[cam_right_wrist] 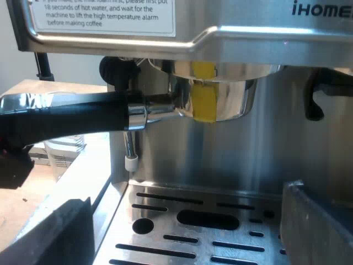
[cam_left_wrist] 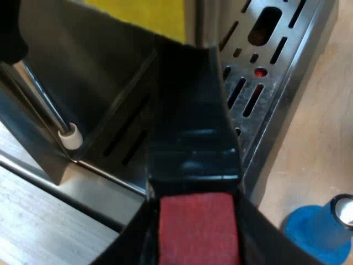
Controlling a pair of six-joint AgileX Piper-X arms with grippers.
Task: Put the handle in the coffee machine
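The metal holder [cam_right_wrist: 220,96], marked with yellow tape, sits up in the espresso machine's [cam_right_wrist: 259,33] brewing head. Its dark handle [cam_right_wrist: 83,118] sticks out sideways over the drip tray [cam_right_wrist: 165,221]. My left gripper [cam_left_wrist: 194,221] is shut on that handle [cam_left_wrist: 190,121] just ahead of its red end [cam_left_wrist: 198,229]; in the right wrist view it grips the handle's outer end [cam_right_wrist: 14,146]. My right gripper [cam_right_wrist: 187,232] hangs open low over the drip tray, facing the machine's front, with nothing between its fingers.
The steam wand [cam_right_wrist: 129,149] with a white tip [cam_left_wrist: 70,137] hangs beside the holder. A blue tamper [cam_left_wrist: 325,229] stands on the wooden table next to the slotted drip tray [cam_left_wrist: 265,83]. A clear glass container [cam_right_wrist: 63,152] stands beyond the handle.
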